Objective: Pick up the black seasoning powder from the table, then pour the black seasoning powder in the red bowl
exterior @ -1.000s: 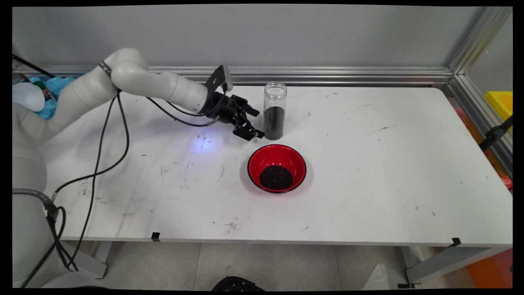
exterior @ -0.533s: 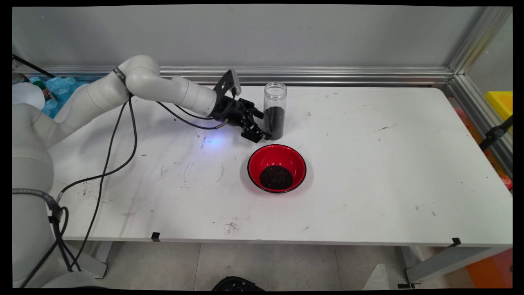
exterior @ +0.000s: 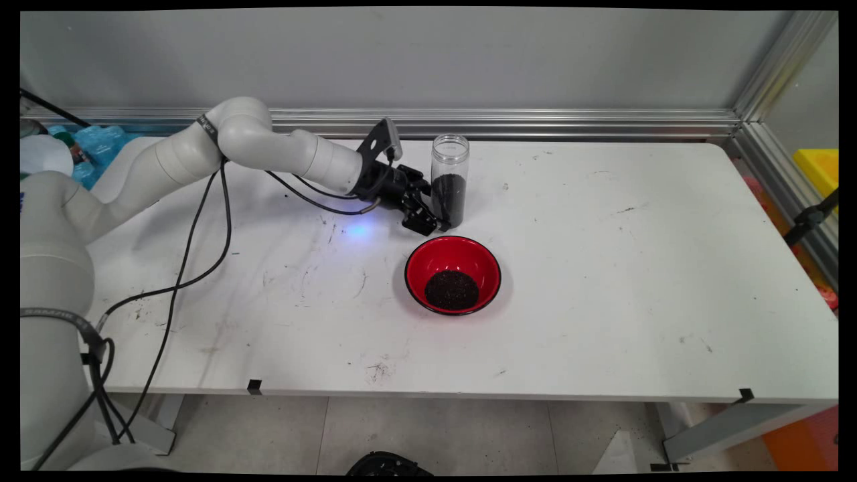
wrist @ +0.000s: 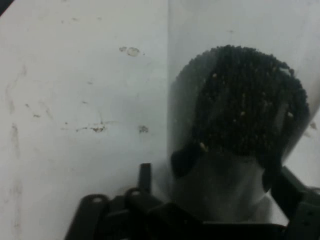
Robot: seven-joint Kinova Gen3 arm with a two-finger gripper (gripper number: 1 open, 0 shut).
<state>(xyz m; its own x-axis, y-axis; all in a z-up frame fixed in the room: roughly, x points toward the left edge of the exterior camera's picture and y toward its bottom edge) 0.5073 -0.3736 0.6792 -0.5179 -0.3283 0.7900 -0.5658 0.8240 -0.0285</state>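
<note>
Far left: black cables point(exterior: 175, 289) drooping from the white arm point(exterior: 281, 148) over the white table point(exterior: 636, 281). Further right, at the arm's end, the black gripper point(exterior: 434, 214), lying low and tilted partway down, pointed right and pressed up against the lower part of a clear cylindrical jar point(exterior: 449, 181). Stands upright and lidless near the table's far edge, roughly half full of dark granules. Seen along the hand, gripper point(wrist: 227, 165) spread wide, one finger to each side of the jar point(wrist: 240, 100), jar base between them; impossible to tell whether the pads touch the wall, but not visibly clamped. Jar base flat on the table, not lifted or tipped. Just in front of the jar, apart from it, a red bowl point(exterior: 415, 258) with a black rim, holding a small heap of the same dark granules point(exterior: 452, 289). Nothing but scuffs and specks on the table to the right
</note>
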